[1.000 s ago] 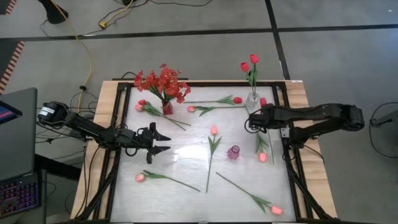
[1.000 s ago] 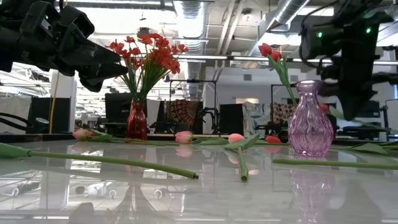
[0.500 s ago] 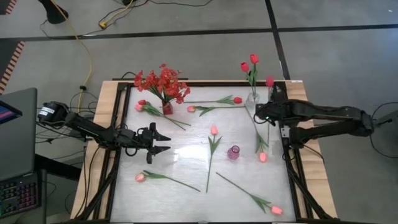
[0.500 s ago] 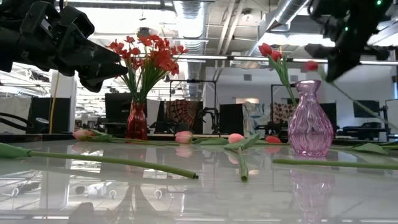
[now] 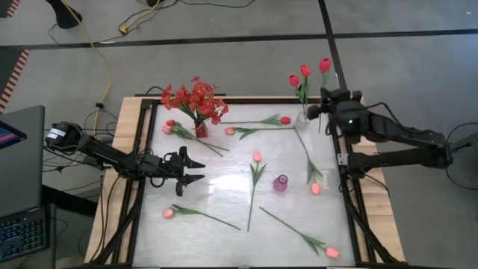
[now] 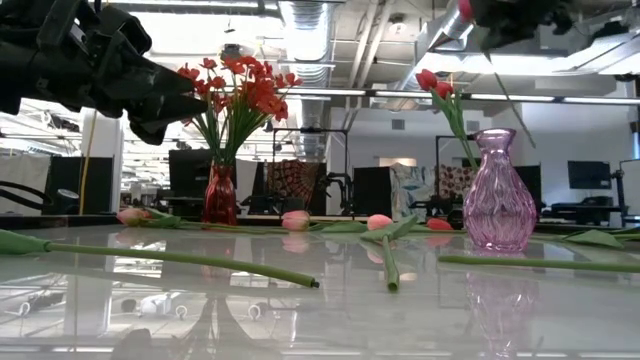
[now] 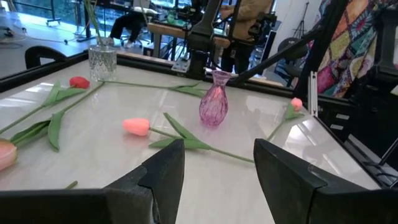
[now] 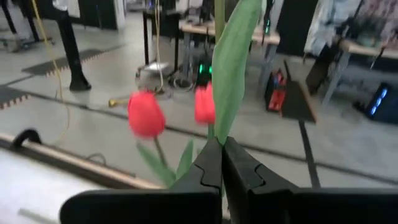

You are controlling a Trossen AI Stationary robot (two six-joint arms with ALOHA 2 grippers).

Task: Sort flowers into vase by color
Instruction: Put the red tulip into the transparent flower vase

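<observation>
1. Left arm (image 5: pixel 112 155): built of matt black, boxy links, with a grey-ended cylindrical housing mounted at its base, beside the table's wooden edge (image 5: pixel 119 149).
2. Left gripper (image 5: pixel 196 169): two black, wedge-shaped fingers (image 7: pixel 165 171) with flat inner faces and rounded tips are carried.
3. Right arm (image 5: pixel 407 138): the same black, segmented construction is used; a small green light is seen on the wrist housing.
4. Right gripper (image 8: pixel 222 163): black, slim, tapered fingers (image 8: pixel 210 163) are fitted.
5. Cabling: black cables are routed along both arms.
</observation>
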